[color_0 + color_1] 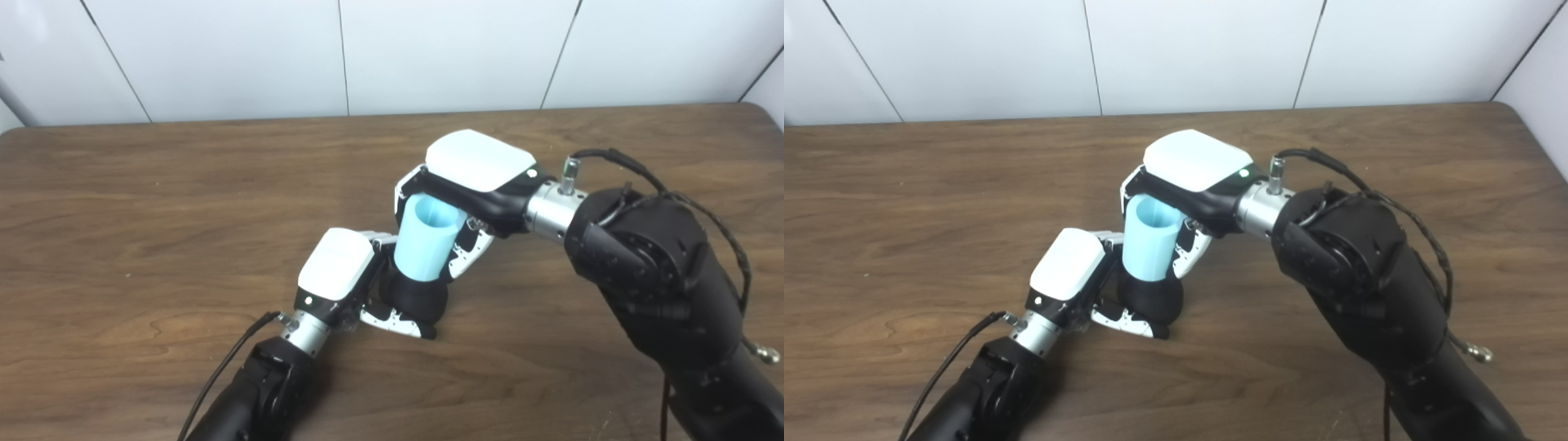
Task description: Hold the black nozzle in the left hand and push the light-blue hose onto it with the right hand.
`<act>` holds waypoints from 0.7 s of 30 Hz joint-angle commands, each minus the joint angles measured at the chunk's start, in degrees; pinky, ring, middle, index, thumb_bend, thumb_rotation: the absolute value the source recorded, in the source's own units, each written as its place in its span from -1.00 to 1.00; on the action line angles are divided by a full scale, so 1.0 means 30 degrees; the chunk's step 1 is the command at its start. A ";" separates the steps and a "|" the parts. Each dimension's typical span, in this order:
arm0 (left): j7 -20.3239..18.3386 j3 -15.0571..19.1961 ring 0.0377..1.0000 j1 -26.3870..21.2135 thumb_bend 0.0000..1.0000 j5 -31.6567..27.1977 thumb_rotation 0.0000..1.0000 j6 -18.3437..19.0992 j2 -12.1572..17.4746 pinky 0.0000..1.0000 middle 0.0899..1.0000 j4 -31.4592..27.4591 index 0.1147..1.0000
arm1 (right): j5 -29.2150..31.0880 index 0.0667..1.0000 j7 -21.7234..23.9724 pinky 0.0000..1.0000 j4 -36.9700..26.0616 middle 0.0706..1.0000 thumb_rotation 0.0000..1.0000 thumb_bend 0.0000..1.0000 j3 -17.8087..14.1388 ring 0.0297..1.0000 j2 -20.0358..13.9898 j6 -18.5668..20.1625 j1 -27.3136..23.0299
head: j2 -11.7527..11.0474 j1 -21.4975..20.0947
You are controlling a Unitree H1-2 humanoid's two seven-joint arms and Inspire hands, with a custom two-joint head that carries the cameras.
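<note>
1. Step in hand: the join itself. The light-blue, smooth plastic hose piece, a short open-topped tube [427,240], stands upright w/ its lower end sitting on the black, rounded plastic nozzle [415,298]. Looks like the push-on stage, not pick-up.
2. How far seated: can't tell. The blue rim meets the black body in both views, but the overlap inside is hidden.
3. Next move, as I judge it: press the hose straight down along the nozzle axis while the nozzle is braced. Tube leans slightly, so keep the two in line or it may cock and jam.
4. Left hand [343,275]: low, just above the brown wood-grain table [153,202], fingers wrapped round the nozzle from its left side, thumb [398,323] curled under the front. Closed on it, not loose.
5. Right hand [1191,177]: comes in from the right, palm over the top, fingers closed around the hose's upper part, w/ digits on the far and near sides. Firm hold, narrow opening.
6. Where things are: hose + nozzle stacked mid-table between the two hands, which nearly touch.
</note>
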 commanded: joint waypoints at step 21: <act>-0.3503 -0.1147 -0.01 0.1893 -0.05 0.0049 -1.00 0.1235 0.0262 -0.20 -0.05 0.1548 -0.22 | -0.0945 0.00 0.1381 -0.42 0.0013 -0.03 -1.00 0.01 -0.0159 -0.26 -0.0318 0.0157 0.0134 | -0.0026 -0.0028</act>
